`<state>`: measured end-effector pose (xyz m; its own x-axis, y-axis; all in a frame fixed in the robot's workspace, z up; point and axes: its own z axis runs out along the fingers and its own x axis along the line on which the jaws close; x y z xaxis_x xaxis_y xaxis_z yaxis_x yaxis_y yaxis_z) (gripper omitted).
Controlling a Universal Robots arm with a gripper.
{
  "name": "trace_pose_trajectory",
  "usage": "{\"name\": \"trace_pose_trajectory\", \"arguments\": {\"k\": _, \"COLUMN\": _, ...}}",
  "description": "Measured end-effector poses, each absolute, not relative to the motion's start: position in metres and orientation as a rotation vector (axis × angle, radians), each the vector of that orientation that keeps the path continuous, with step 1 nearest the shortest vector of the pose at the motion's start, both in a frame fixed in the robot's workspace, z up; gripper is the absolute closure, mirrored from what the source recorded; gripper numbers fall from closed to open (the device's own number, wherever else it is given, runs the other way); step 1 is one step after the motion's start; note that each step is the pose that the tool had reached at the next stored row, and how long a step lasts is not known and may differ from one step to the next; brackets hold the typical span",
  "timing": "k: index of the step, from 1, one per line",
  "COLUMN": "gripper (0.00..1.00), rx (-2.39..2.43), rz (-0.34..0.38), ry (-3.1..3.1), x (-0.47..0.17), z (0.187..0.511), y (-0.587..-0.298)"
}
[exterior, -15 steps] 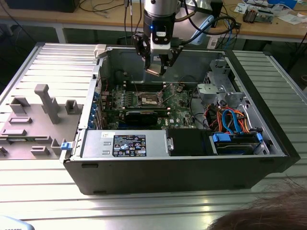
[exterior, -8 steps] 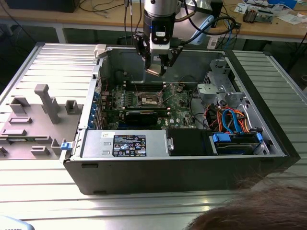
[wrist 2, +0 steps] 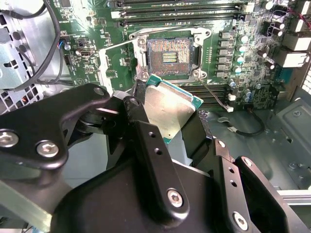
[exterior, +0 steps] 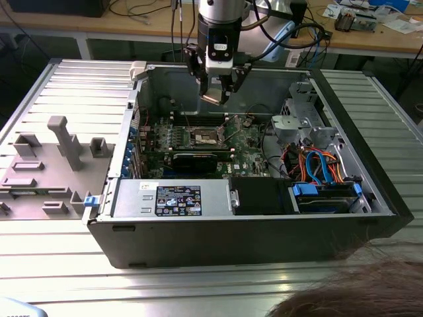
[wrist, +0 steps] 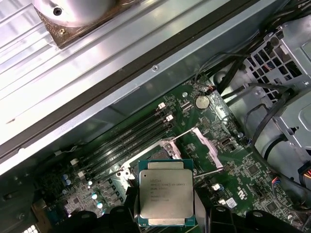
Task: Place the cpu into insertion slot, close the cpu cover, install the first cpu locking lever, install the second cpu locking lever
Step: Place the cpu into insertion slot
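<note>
Bright, even light is cast from above. In the exterior view, pale glare is spread over the ribbed worktop [exterior: 198,287], while the inside of the computer case [exterior: 231,238] is left dimmer. A soft sheen is seen on the cpu [wrist 2: 170,109] in the second wrist view. A person's hair [exterior: 357,294] is rendered blurred at the exterior view's lower edge.

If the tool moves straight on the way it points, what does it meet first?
Probably the open socket on the green board, with the held chip touching first; depth is unclear.
</note>
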<state>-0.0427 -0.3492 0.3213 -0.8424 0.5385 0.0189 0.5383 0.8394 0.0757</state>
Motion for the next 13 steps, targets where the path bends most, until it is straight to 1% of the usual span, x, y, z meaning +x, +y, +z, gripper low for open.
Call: {"name": "trace_pose_trajectory", "arguments": {"k": 13, "gripper": 0.46, "rx": 0.917, "rz": 0.122, "ry": 2.998, "x": -0.0426, "z": 0.3211, "y": -0.3492}}
